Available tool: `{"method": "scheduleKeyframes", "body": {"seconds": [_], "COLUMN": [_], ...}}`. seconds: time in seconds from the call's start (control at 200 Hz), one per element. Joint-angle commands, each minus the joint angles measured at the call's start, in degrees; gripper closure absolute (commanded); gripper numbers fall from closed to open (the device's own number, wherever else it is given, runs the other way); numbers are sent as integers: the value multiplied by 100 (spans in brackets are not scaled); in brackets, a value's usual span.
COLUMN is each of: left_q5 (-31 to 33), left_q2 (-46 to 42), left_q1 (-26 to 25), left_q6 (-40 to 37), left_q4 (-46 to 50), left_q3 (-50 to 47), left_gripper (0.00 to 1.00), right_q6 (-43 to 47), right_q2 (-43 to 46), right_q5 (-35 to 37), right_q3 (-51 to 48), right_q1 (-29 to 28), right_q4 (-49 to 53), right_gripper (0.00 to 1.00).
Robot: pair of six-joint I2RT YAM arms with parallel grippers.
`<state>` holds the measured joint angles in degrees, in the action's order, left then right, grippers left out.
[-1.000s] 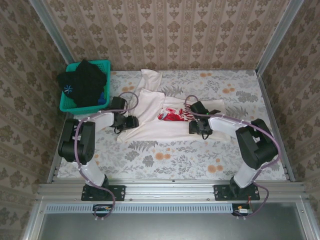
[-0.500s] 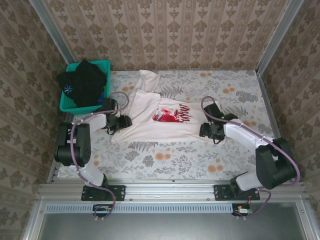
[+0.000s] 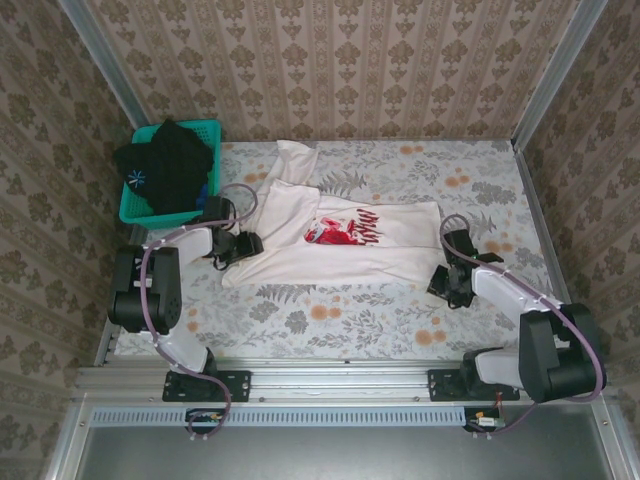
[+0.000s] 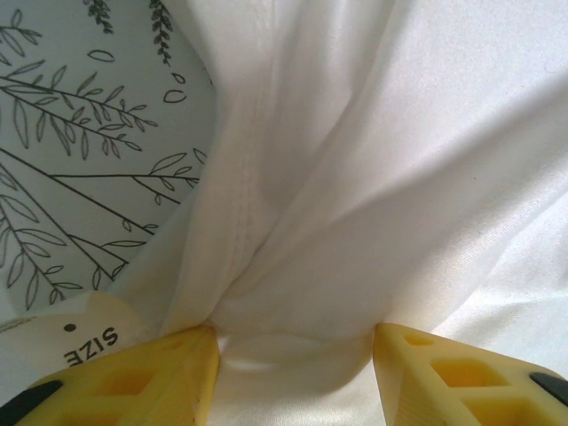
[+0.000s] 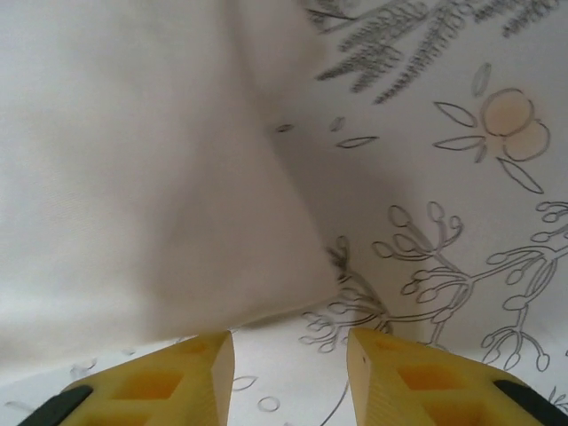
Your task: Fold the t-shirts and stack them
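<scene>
A white t-shirt (image 3: 290, 252) with a red-and-black chest graphic (image 3: 340, 230) lies stretched out across the flowered table. One sleeve reaches toward the back wall. My left gripper (image 3: 247, 245) is at the shirt's left edge. In the left wrist view its yellow fingers (image 4: 177, 373) stand apart around a bunched fold of the white cloth (image 4: 355, 177), and the left gripper (image 4: 295, 342) is about half open. My right gripper (image 3: 449, 284) sits just off the shirt's near right corner. In the right wrist view the right gripper (image 5: 290, 346) is open over bare tablecloth, and the shirt's edge (image 5: 133, 160) lies just ahead of it.
A teal mesh basket (image 3: 133, 210) at the back left holds dark clothing (image 3: 170, 165). A round "SIZE" sticker (image 4: 89, 342) shows beside my left finger. Patterned walls close in the table on three sides, and a metal rail (image 3: 340, 378) runs along the near edge.
The left gripper pulled its edge leftward, then stayed still. The right gripper drew the shirt's right side out, let go and moved right and nearer, off the cloth. The shirt now lies flatter.
</scene>
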<state>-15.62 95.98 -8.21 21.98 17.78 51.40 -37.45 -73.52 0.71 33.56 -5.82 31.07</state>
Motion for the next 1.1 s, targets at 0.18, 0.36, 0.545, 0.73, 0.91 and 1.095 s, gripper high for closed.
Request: {"method": "scheduleKeyframes", "body": {"seconds": [0.18,0.36,0.545,0.73,0.91,1.095], "left_q5": [257,259,244,192,173,109], "left_q2": [-5,-59,-62,-40,13,68], "left_q1": [206,287,424,530,566,574], "left_q6": [-197,-255,-343,-370,-378,-397], "left_q4": [492,533,595,621,604,611], "left_q3": [-156,-147,-121,-91,-73,-42], "left_gripper": [48,48,48,48,48,49], "right_q6": [154,430,607,1457,2001,1544], "right_q2": [-299,-551,-354,57,117,416], "right_q5": [-1,35,145,470,905,947], "right_q3": [416,615,920,1728,2066,1910], "right_q1": [238,249,284,260,-18,-226], "right_q4": [-227,-271,99,1339,1724,1489], "right_gripper": [59,76,100,100,91,59]}}
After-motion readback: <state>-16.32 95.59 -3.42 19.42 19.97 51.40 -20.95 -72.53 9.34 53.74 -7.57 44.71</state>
